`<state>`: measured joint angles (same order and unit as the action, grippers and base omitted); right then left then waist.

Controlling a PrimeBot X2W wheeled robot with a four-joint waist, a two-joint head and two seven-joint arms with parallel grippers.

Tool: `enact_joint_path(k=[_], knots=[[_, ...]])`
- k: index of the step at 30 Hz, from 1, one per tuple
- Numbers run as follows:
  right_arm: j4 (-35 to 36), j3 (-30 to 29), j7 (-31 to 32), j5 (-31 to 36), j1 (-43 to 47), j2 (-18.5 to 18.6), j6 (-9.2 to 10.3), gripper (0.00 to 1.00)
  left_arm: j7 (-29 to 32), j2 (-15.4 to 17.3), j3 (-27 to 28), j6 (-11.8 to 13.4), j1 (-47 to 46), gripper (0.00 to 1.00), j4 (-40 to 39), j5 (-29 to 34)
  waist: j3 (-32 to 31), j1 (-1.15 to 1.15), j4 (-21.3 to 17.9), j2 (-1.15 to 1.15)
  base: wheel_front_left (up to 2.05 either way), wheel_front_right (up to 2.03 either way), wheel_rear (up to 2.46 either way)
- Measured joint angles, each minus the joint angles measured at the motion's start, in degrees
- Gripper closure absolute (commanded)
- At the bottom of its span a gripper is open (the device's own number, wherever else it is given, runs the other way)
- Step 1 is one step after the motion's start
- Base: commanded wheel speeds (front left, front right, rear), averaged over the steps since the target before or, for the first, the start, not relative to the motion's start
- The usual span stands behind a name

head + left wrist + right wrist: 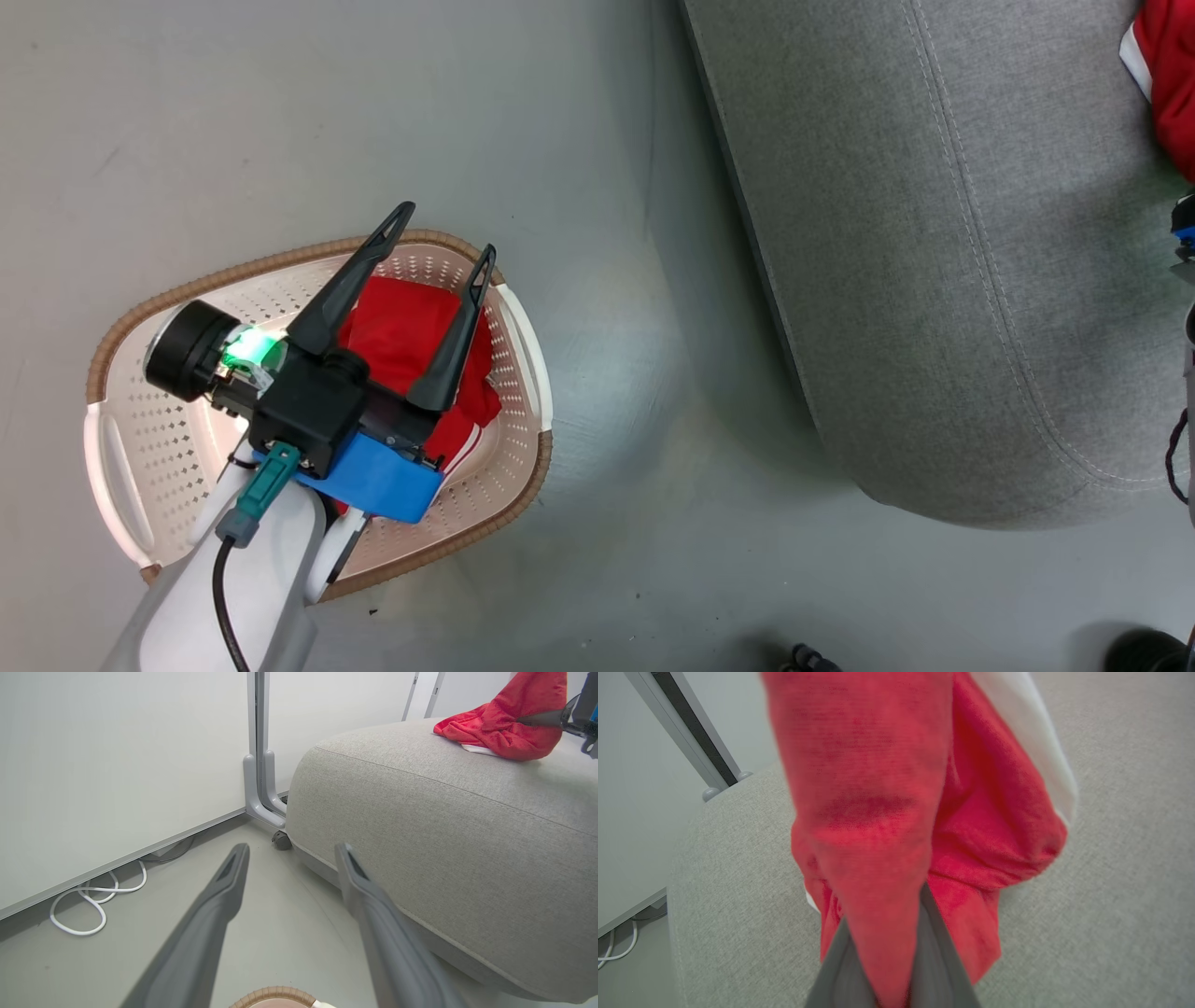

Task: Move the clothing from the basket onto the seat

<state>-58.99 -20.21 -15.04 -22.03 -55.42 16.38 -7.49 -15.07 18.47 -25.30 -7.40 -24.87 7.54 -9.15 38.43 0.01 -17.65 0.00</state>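
The cream basket (168, 448) with a brown rim sits on the floor at lower left, and one piece of the red clothing (401, 327) lies inside it. My left gripper (445, 231) hovers over that garment, open and empty; the left wrist view shows its fingers (224, 891) spread apart above the basket rim (273, 996). A second red garment (878, 812) rests partly on the grey seat (934, 233), pinched in my right gripper (885, 933), which is shut on it. The same garment (504, 728) lies on the seat (444, 826) in the left wrist view.
A pale partition panel (117, 765) on a grey wheeled post (261, 784) stands behind the seat's end. A white cable (93, 900) loops on the floor beneath it. Open grey floor (635, 420) separates the basket from the seat.
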Motion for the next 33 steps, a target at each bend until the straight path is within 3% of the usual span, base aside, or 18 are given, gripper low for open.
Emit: enact_joint_path(k=[5,6,7,8,9,22,33], knots=[[0.2,-2.3,0.0,2.8,0.0,-1.5,0.00,1.00,0.0,0.6,0.1,0.0,0.0,0.00,-0.2,0.0,0.0,0.00,-0.3,0.00,0.00,0.00,0.00],[0.5,-2.5,0.0,3.2,0.0,-1.7,0.00,0.79,0.0,0.6,0.1,0.0,0.0,0.00,-0.1,0.0,-0.1,0.00,-0.4,0.00,0.00,0.00,0.00],[0.8,-2.7,0.0,3.7,-0.1,-1.8,0.00,0.68,0.0,0.6,0.1,0.0,0.0,0.00,-0.1,0.1,-0.1,0.00,-0.5,0.00,0.00,0.00,0.00],[1.1,-2.9,0.0,4.2,-0.1,-1.8,0.00,0.04,0.0,0.6,0.1,0.0,0.0,0.00,-0.1,0.1,-0.1,0.00,-0.6,0.00,0.00,0.00,0.00],[1.3,-3.1,0.0,4.9,-0.1,-1.8,0.00,0.00,0.0,0.6,0.1,0.0,0.0,0.00,0.0,0.1,-0.2,0.00,-0.7,0.00,0.00,0.00,0.00],[3.3,-2.7,0.0,8.4,1.8,-2.7,0.00,0.00,0.0,-1.1,0.1,0.0,0.0,0.00,0.8,-0.5,-2.5,-0.01,-0.6,0.00,0.00,0.00,0.00],[4.6,-0.2,0.0,11.6,9.6,-2.1,0.00,0.00,0.0,-5.3,1.3,0.0,3.1,0.00,2.2,-2.3,-10.2,-0.02,0.8,0.00,0.00,0.00,0.00]])
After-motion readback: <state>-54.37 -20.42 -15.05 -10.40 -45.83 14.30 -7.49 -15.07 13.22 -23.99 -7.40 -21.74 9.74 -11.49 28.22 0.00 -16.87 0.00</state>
